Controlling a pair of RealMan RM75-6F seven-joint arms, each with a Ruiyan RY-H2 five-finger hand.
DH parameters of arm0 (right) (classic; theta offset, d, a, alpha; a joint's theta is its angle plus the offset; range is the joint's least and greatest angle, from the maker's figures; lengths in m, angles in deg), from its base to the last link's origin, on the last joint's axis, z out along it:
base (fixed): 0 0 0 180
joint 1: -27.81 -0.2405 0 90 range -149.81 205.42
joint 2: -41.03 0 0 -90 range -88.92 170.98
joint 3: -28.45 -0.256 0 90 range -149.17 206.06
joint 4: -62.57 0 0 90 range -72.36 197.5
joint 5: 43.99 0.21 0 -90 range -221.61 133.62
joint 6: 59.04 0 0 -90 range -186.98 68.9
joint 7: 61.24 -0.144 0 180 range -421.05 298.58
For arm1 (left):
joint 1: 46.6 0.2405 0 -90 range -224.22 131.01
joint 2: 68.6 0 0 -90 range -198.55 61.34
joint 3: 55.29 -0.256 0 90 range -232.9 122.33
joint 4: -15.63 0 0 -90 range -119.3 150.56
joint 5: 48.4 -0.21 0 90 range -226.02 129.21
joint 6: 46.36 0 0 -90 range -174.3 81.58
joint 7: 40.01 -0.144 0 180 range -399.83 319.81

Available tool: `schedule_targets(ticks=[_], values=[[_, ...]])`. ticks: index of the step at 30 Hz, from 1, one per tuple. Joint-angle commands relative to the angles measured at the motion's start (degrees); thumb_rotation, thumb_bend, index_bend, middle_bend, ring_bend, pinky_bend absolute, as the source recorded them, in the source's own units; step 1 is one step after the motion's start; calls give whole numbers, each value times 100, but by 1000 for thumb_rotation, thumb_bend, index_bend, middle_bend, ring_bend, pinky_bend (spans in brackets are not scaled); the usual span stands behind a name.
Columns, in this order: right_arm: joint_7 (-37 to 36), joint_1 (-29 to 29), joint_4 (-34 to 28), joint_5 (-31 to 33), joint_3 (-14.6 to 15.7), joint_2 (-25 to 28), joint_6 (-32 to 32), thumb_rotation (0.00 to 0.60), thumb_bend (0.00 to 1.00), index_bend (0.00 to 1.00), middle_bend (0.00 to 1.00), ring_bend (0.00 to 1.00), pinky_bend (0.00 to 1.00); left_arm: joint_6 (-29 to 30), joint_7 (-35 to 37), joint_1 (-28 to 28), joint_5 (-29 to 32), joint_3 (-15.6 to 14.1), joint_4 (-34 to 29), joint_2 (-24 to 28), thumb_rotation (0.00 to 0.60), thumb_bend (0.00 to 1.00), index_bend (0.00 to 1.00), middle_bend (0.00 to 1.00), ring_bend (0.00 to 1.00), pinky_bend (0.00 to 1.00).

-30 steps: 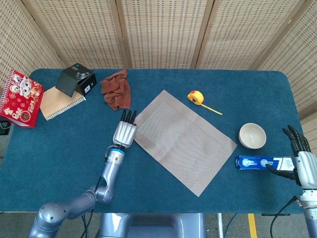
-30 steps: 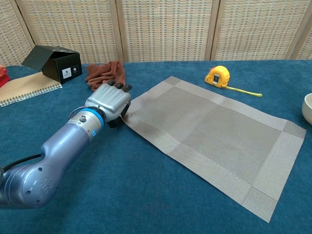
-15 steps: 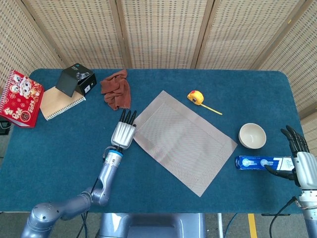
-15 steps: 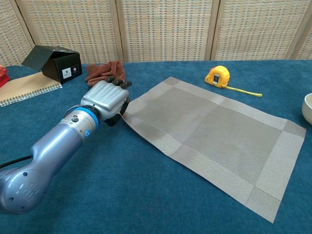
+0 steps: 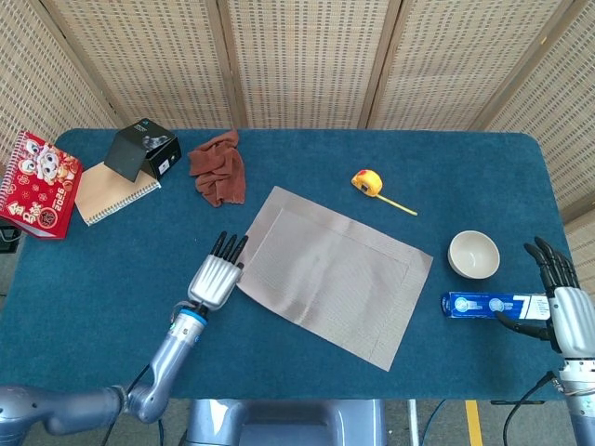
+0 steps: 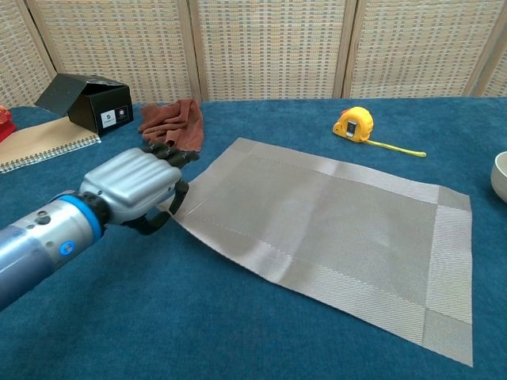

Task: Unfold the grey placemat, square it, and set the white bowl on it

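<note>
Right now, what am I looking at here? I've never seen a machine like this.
It's a two-armed robot at a blue table, seen by its own two cameras: one looks down from its head, one forward from its chest. Its left hand grips a corner of the grey placemat, which lies unfolded. Its right hand hovers at the table's edge by a blue box, holding nothing. Nearby lie a white bowl, yellow tape measure, brown cloth, black box and notebooks.
</note>
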Motion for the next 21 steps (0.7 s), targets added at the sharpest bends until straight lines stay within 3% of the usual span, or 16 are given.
schedule_targets(ticks=[1, 11, 21], values=[[44, 4, -22, -20, 21, -13, 1, 600, 80, 115, 0, 0, 0, 222, -123, 408, -212, -530, -729, 571, 600, 493, 744, 0, 0, 0], [243, -14, -74, -136, 126, -96, -50, 600, 80, 115, 0, 0, 0, 659, 267, 893, -1066, -1305, -1552, 1156, 600, 493, 745, 0, 0, 0], [327, -10, -104, -191, 166, -138, -25, 600, 80, 115, 0, 0, 0, 747, 604, 1204, -1777, -1731, -1683, 1290, 600, 493, 745, 0, 0, 0]])
